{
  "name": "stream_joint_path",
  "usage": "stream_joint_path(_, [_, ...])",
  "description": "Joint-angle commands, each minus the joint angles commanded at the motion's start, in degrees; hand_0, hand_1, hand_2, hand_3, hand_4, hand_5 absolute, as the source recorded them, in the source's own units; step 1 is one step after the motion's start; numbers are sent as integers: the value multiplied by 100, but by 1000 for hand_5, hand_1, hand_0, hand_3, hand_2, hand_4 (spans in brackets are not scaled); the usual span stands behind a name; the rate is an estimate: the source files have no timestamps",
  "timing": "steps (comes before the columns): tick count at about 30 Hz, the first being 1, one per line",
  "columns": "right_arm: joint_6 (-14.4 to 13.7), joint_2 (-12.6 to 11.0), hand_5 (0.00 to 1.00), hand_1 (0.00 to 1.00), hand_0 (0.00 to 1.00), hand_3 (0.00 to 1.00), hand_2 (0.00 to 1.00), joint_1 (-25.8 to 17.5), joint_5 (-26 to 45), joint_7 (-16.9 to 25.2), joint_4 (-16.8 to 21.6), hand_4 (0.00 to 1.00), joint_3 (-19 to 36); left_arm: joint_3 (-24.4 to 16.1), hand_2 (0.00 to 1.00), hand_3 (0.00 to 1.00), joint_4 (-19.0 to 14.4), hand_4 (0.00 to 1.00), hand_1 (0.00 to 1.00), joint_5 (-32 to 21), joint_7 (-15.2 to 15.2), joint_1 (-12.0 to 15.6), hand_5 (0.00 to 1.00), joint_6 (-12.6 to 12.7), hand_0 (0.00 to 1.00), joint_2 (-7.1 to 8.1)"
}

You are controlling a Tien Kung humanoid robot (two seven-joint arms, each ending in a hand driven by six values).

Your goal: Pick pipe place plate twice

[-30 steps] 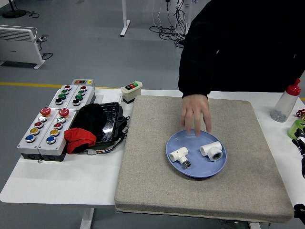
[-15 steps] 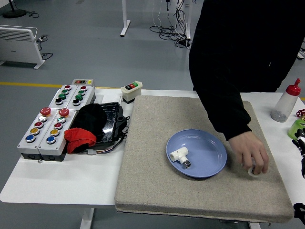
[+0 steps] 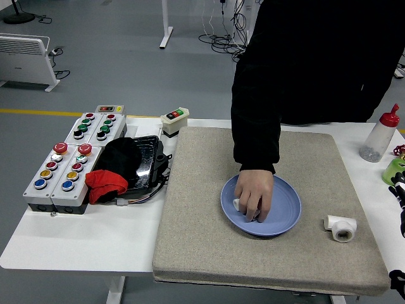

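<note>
Person's hand (image 3: 254, 196): closed over pipe fitting (image 3: 238, 204) on blue plate (image 3: 288, 210). Tee pipe (image 3: 340, 227): lying on mat (image 3: 202, 240), right of plate. Robot hands' state cannot be told. Step judged: resetting; pick required next.

Even, bright overhead light is filling the scene. Soft shadows are falling under the person's hand (image 3: 255, 195) and the table's (image 3: 88, 237) near edge. Focus is staying sharp throughout, without glare.
</note>
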Motion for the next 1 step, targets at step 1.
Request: stream_joint_path(1, [-1,0,442,780,829,865,889,-3,-1,1,0,591,-3,-6,676,614,1,247,652,7,2,3,998,1,691,-1])
